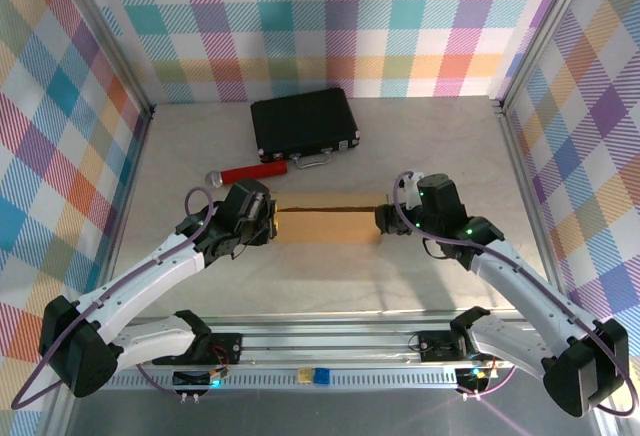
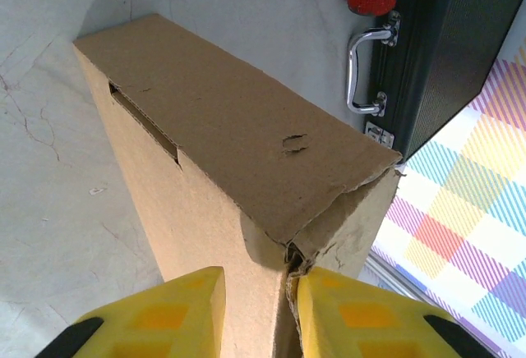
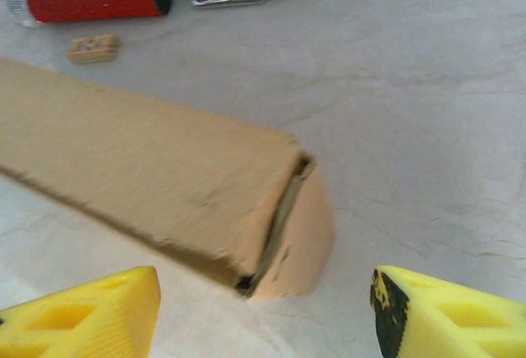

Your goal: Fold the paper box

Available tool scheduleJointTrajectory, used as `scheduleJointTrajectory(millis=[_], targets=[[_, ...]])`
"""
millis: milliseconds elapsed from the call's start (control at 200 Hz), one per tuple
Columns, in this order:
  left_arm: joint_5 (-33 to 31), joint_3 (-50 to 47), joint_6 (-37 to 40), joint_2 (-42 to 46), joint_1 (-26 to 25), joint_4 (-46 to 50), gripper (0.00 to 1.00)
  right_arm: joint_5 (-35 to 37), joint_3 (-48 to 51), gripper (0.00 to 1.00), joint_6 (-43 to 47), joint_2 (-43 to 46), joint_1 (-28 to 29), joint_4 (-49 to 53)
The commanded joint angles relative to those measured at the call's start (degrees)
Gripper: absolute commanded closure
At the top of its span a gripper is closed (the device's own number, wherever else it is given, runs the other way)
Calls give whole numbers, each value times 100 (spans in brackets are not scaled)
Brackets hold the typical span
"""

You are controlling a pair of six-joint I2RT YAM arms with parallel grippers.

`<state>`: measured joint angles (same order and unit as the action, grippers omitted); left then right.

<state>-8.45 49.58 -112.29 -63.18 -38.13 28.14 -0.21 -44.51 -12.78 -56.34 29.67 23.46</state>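
The paper box (image 1: 328,224) is a long brown cardboard shape standing on its narrow side at mid-table, running left to right. My left gripper (image 1: 268,221) is at its left end. In the left wrist view the yellow fingers (image 2: 181,309) pinch the box's (image 2: 238,153) end corner, where the cardboard is torn and creased, so my left gripper (image 2: 259,284) is shut on it. My right gripper (image 1: 385,219) is by the right end. In the right wrist view it (image 3: 265,284) stands open, its fingers well apart and clear of the box (image 3: 148,177), whose end flap bulges slightly ajar.
A black hard case (image 1: 303,124) with a metal handle lies behind the box. A red-handled tool (image 1: 250,172) lies between case and box, and a small tan block (image 3: 93,47) sits near it. Checkered walls enclose the table on three sides.
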Motion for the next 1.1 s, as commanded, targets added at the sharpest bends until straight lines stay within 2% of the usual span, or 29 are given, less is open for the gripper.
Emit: scheduleJointTrajectory(millis=[0,200,375,570,680,775,930,1095], targets=[[104,-214,5,-89,-55,446,72,-524,-316,31,-171,189,30,220],[111,-212,5,-90,-63,447,72,-711,-321,31,-292,407,30,369],[100,-217,14,-46,-63,525,72,-551,-546,28,-1170,341,-76,504],[67,-212,49,10,-63,570,73,-1503,-1253,29,-2571,-448,-529,1285],[68,-199,67,1,-63,561,73,-2127,-1336,34,-3104,-714,-795,1455],[61,-186,89,3,-63,559,73,-2314,-1300,37,-3415,-756,-1054,1525],[68,-186,111,-2,-63,552,73,-2607,-1175,46,-3388,-892,-1421,1455],[60,-172,112,7,-63,570,73,-2871,-1108,54,-3390,-1253,-1455,1245]])
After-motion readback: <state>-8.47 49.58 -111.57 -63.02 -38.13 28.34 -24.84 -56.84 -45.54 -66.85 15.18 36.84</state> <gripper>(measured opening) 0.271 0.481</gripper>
